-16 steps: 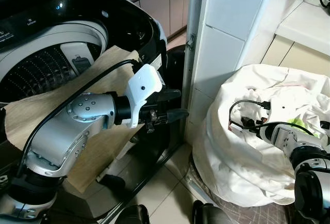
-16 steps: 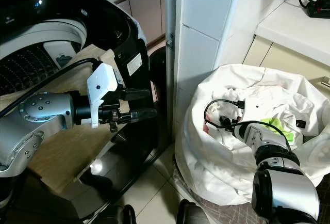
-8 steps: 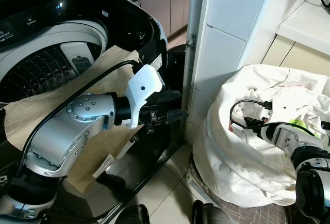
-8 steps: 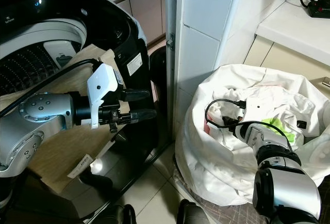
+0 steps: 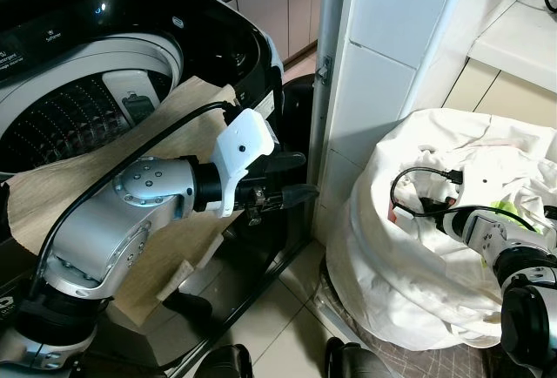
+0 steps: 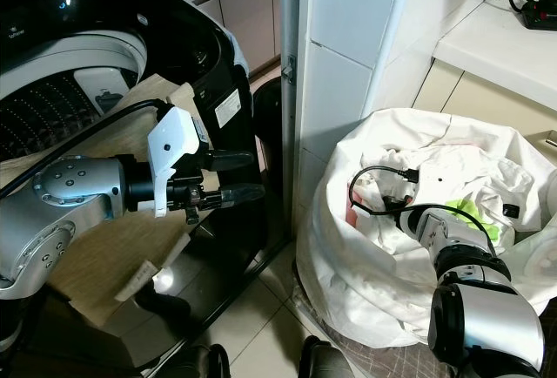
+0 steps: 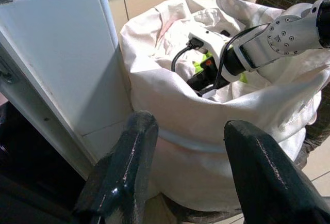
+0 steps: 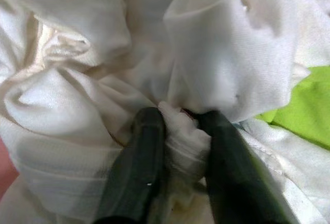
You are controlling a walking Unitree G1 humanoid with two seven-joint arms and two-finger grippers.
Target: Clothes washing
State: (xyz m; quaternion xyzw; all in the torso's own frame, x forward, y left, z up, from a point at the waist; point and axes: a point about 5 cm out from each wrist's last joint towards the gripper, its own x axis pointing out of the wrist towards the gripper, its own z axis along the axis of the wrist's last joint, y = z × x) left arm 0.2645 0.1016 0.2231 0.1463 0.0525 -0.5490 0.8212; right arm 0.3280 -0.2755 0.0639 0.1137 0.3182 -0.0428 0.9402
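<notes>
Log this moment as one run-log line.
phase: picking laundry | right gripper: in laundry bag, shut on white cloth | left gripper: open, idle by washer

Tiled wall (image 5: pixel 383 64) between washer (image 5: pixel 104 47) and bag (image 5: pixel 392 247)

Both head views look down from above at the washing machine (image 5: pixel 104 64) and laundry bag (image 5: pixel 418 256). The left wrist view faces that bag from nearby; the right wrist view sits close inside it.
</notes>
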